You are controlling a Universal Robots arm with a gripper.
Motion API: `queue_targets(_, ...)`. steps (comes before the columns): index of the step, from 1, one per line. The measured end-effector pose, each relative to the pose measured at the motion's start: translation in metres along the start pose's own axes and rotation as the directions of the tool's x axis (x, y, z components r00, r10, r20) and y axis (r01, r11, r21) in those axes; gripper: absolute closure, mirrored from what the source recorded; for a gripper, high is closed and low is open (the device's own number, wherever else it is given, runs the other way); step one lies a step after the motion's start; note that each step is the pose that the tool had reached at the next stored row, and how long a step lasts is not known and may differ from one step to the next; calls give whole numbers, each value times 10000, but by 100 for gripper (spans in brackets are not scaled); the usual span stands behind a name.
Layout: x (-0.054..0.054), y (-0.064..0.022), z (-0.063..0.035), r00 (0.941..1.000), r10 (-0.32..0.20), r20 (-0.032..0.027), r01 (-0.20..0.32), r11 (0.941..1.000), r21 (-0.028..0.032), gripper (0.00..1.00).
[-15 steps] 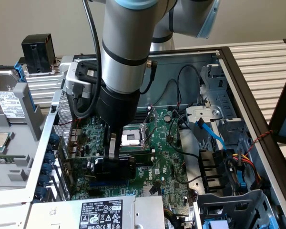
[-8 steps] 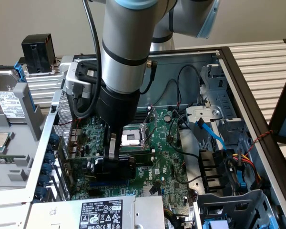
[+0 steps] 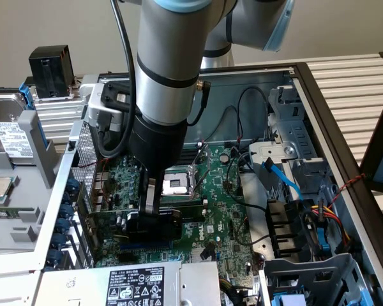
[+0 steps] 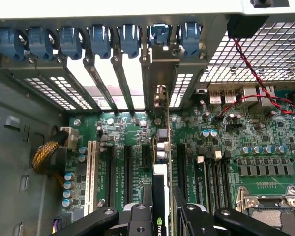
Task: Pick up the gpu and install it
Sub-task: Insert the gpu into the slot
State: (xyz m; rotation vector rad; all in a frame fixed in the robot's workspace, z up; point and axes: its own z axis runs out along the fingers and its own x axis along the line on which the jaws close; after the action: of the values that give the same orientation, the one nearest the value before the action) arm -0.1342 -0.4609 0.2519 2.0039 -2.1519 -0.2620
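Note:
The gpu (image 3: 169, 224), with its black shroud and green board, stands on edge over the expansion slots of the large green motherboard (image 3: 223, 191) inside the open computer case. My gripper (image 3: 150, 213) reaches straight down onto it and is shut on the gpu. In the wrist view the gpu (image 4: 160, 177) runs edge-on between my black fingers (image 4: 140, 216). Its silver bracket end meets the rear slot opening (image 4: 160, 93). The gripper (image 4: 163, 209) sits around the card's middle. Whether the card's edge is fully down in the slot is hidden.
Blue retention clips (image 4: 101, 42) line the rear slot row. The CPU socket (image 3: 177, 185) lies just beyond the card. A red-black wire (image 4: 246, 64) crosses the perforated rear panel. Cables (image 3: 281, 172) and a drive cage (image 3: 293, 127) fill the exterior view's right; a power supply (image 3: 134, 284) is in front.

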Motion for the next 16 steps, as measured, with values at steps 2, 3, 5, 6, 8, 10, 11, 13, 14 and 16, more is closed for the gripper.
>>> queue_targets(2, 0, 0, 0, 10000, 0, 1, 0, 10000, 0, 74)
queue_targets(3, 0, 0, 0, 10000, 0, 0, 0, 10000, 0, 74)
queue_targets(5, 0, -1, 1, 10000, 1, 1, -1, 10000, 0, 74)
queue_targets(6, 0, -2, 0, 10000, 1, 2, -1, 10000, 0, 74)
queue_targets(8, 0, -5, 0, 10000, 0, 2, 0, 10000, 0, 74)
queue_targets(10, -1, -9, -2, 10000, 0, 0, 0, 10000, -1, 74)
queue_targets(11, -1, -9, -2, 10000, 1, 1, -1, 10000, 0, 74)
queue_targets(13, -1, -10, -1, 10000, 1, -4, -1, 10000, 0, 74)
queue_targets(14, -2, -10, -1, 10000, 1, -6, -1, 10000, 0, 74)
queue_targets(16, -3, -10, 1, 10000, 1, -7, -1, 10000, 1, 74)
